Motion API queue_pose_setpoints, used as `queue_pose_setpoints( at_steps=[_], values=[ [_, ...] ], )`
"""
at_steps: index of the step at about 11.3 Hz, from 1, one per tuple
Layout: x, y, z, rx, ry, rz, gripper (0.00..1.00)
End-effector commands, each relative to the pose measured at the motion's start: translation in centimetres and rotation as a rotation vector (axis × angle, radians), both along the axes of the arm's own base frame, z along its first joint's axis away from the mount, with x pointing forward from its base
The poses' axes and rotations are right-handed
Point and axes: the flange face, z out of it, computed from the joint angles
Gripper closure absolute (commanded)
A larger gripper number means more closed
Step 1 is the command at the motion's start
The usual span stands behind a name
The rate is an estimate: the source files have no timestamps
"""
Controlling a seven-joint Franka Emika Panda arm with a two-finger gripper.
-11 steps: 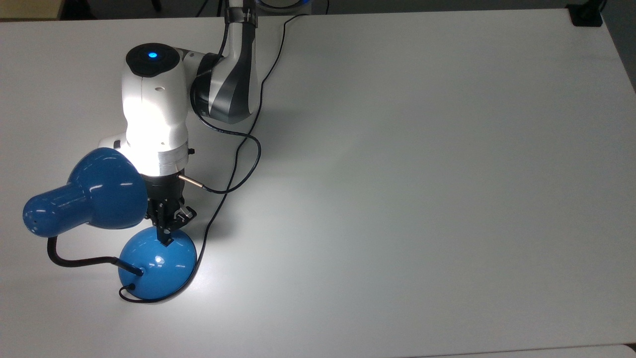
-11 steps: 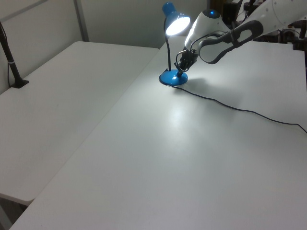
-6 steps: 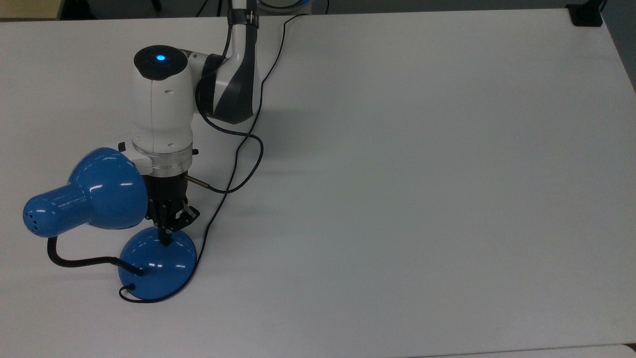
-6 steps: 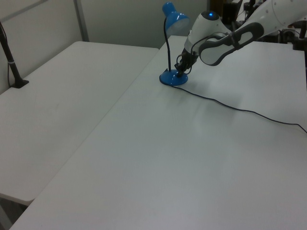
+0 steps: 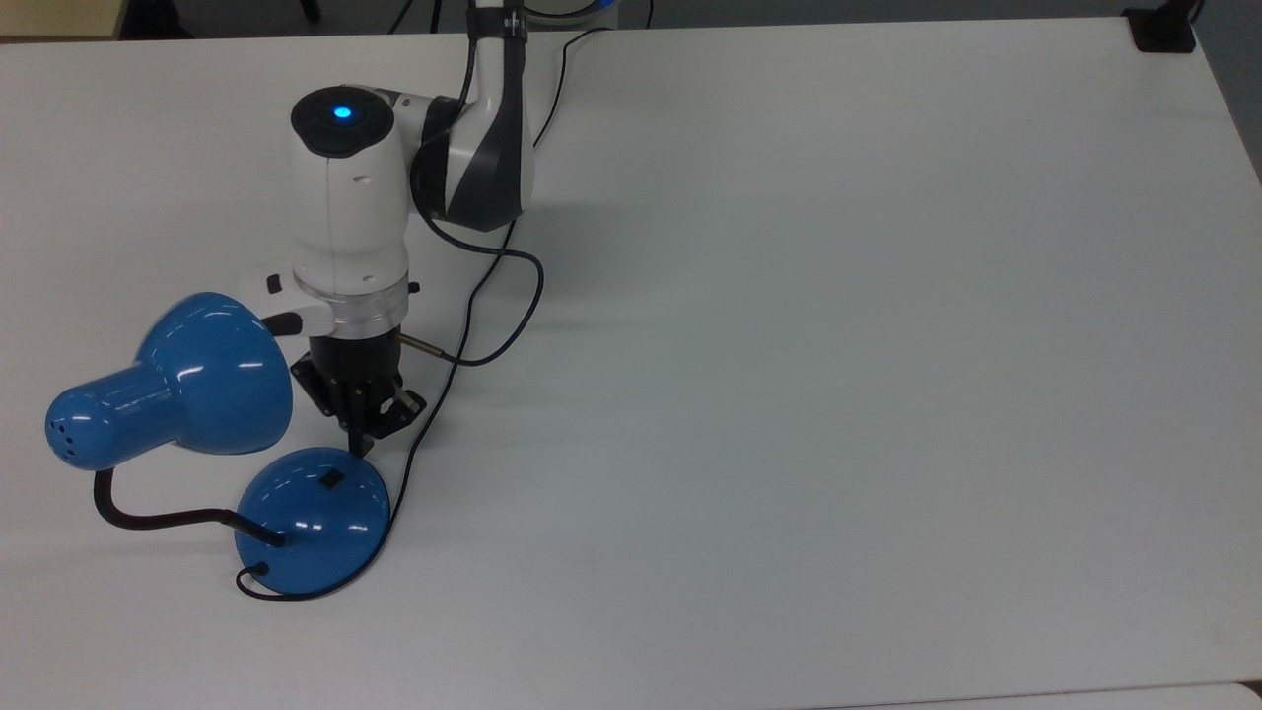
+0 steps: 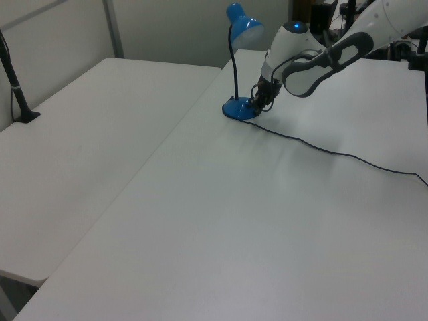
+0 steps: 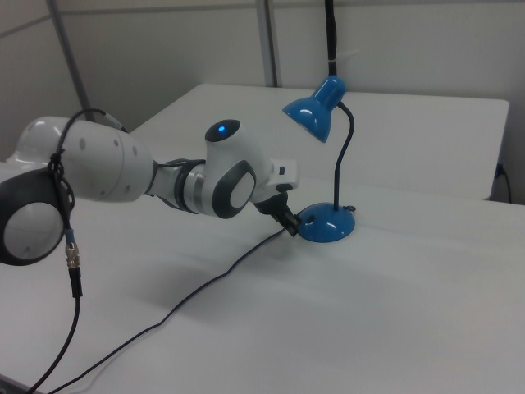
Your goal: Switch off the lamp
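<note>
The blue lamp stands near the top view's left edge and gives no light. Its bell shade hangs beside my wrist, and a black gooseneck bends down to the domed base. The small black switch on the base is uncovered. My gripper hovers shut just past the base's rim, holding nothing and touching nothing. In the left view the gripper is right of the base, under the shade. The right view has the gripper left of the base.
The lamp's thin black cord runs from the base past my gripper toward the table's far edge, and crosses the table in the left view. A black clamp sits at the top view's upper right corner. A second table adjoins on the left view's left.
The lamp was lit one second ago and is dark now. My gripper has come off the switch and drawn back from the base toward the top view's upper right.
</note>
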Motion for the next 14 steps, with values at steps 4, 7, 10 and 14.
queue_pose_setpoints(
  at_steps=[4,7,10,14],
  values=[
    [-9.1,1.6,15.0,0.059,0.285,0.075,0.21],
    [-13.3,3.7,22.1,0.080,0.428,0.217,0.00],
    [-17.1,6.3,27.8,0.074,0.548,0.357,0.00],
    [-17.4,8.4,28.6,0.079,0.564,0.381,0.00]
  ],
)
